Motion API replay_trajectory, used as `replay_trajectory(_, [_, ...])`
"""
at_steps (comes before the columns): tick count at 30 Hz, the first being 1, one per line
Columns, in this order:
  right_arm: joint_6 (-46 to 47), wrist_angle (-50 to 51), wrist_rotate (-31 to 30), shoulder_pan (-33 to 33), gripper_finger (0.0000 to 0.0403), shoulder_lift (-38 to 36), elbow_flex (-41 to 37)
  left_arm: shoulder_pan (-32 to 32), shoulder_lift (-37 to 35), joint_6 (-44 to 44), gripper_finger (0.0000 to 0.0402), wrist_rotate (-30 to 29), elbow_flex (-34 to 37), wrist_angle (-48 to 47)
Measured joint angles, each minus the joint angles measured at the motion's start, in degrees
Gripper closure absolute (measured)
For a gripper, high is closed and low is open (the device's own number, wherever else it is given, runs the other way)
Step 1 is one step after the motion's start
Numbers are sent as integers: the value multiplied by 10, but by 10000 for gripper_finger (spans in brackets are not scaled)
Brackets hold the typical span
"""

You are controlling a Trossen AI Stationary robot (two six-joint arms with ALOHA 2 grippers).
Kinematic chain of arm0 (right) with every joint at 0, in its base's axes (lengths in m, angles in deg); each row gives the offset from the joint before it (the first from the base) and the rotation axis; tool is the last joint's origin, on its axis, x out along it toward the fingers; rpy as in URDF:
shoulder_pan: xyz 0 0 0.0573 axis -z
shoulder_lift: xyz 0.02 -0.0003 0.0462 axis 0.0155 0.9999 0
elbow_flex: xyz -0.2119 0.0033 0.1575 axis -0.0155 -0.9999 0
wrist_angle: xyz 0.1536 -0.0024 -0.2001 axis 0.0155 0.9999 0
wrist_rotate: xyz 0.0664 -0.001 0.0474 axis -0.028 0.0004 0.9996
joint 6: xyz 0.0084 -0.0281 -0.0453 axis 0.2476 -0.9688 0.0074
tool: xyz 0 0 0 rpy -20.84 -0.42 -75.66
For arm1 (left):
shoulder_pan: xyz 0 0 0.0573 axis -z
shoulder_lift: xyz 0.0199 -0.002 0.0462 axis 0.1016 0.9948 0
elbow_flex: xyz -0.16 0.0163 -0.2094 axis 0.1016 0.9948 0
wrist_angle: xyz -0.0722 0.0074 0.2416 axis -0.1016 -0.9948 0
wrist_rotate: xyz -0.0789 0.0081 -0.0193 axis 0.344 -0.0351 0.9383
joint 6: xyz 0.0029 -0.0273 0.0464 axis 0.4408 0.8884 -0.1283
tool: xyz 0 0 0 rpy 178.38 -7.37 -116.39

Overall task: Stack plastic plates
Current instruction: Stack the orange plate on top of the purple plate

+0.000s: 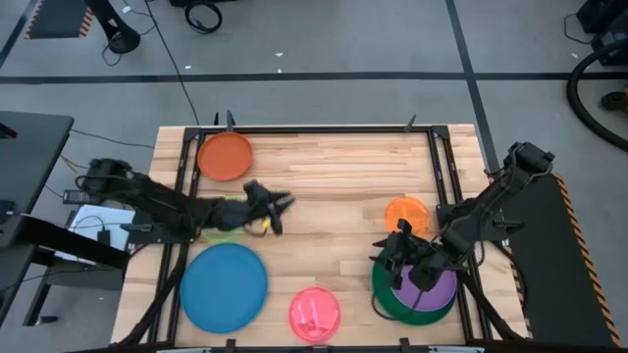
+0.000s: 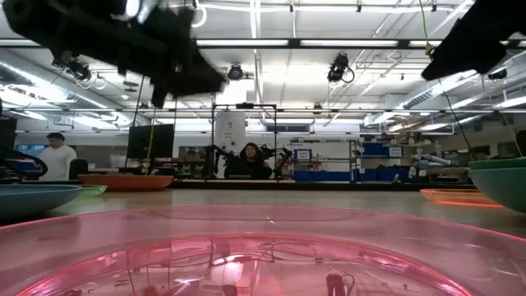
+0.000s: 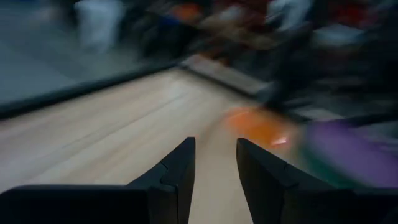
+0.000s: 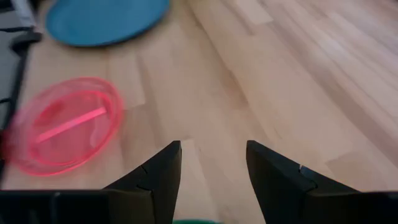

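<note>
So my left hand point(image 1: 278, 209) is hanging over the middle-left of the counter point(image 1: 324, 172), fingers apart with nothing between them. A lime plate point(image 1: 221, 232) peeks out from under that arm, just above the big blue plate point(image 1: 224, 285) near the front left corner. The red-orange plate point(image 1: 226, 156) sits by itself up at the back left corner.

My right hand point(image 1: 400, 253) is over by the front right corner, right at the rim of the stack there: purple plate point(image 1: 432, 287) sitting inside the dark green plate point(image 1: 397, 306). Fingers spread on that one too, nothing gripped; in the wrist view it's just bare wood between them. The small orange plate point(image 1: 406, 215) is just behind that stack, near the right edge.

The pink plate point(image 1: 315, 314) is at the front edge, about in the middle, between the blue one and the green stack, not touching either.

A couple of people point(image 2: 248, 160) show in the room behind the counter.
</note>
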Motion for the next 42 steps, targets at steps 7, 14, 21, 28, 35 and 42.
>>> replay_trajectory(7, [7, 2, -8, -16, 213, 1, -6, -139, -41, 48, 278, -1, 1, -309])
replay_trajectory(14, [24, -1, -8, -10, 213, 46, -6, -216, -34, -8, 278, 21, 1, -363])
replay_trajectory(21, [52, -10, 10, -11, 213, 85, -6, -282, -33, -9, 278, 25, 1, -369])
replay_trajectory(28, [51, -36, 24, -11, 213, 109, -6, -300, -10, 18, 278, 21, 0, -377])
replay_trajectory(35, [52, -51, 33, -11, 213, 106, -6, -325, 41, 17, 278, 13, 1, -372])
replay_trajectory(42, [52, -73, 68, -12, 213, 106, -6, -359, 72, 4, 278, 2, 1, -351])
